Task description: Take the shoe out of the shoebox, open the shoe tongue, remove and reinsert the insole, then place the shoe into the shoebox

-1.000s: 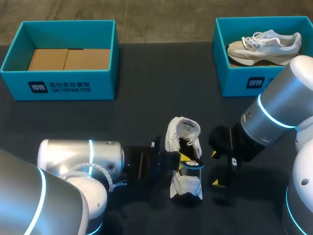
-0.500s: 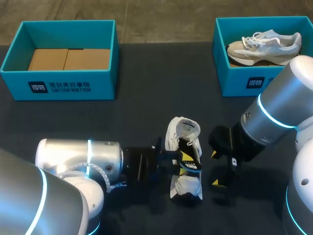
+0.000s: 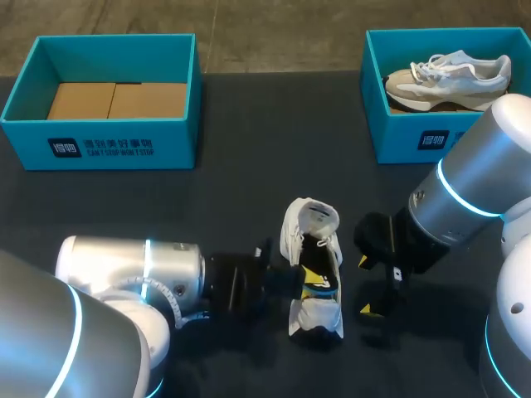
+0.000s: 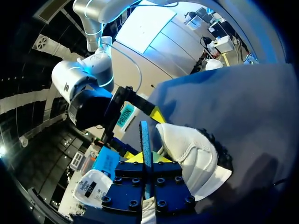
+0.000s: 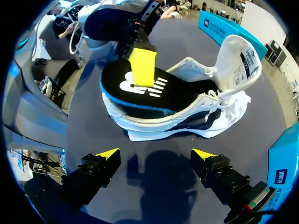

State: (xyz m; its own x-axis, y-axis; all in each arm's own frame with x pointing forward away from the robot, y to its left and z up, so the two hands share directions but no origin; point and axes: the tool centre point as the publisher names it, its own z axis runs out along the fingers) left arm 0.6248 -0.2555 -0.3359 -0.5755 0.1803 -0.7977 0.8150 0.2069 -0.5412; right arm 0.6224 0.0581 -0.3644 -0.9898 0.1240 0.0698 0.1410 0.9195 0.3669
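Observation:
A white shoe (image 3: 310,317) lies on the dark table in the middle, its tongue folded back. Its black insole (image 3: 321,279), blue-edged with a white logo, sticks out of the shoe's opening. My left gripper (image 3: 307,278) comes in from the left and is shut on the insole. In the left wrist view the insole's blue edge (image 4: 144,142) stands between the yellow tips, with the shoe (image 4: 192,154) beside it. In the right wrist view a yellow finger (image 5: 141,67) presses on the insole (image 5: 159,95) above the shoe (image 5: 201,123). My right gripper (image 3: 364,285) (image 5: 155,154) stands open just right of the shoe, holding nothing.
A teal shoebox (image 3: 99,148) with only a cardboard floor stands at the back left. A second teal shoebox (image 3: 411,143) at the back right holds another pale shoe (image 3: 452,73). Bare table lies between the boxes and the shoe.
My left arm has drawn back slightly to the left, and the insole has shifted with it, lying more over the shoe's opening. The right arm has not moved.

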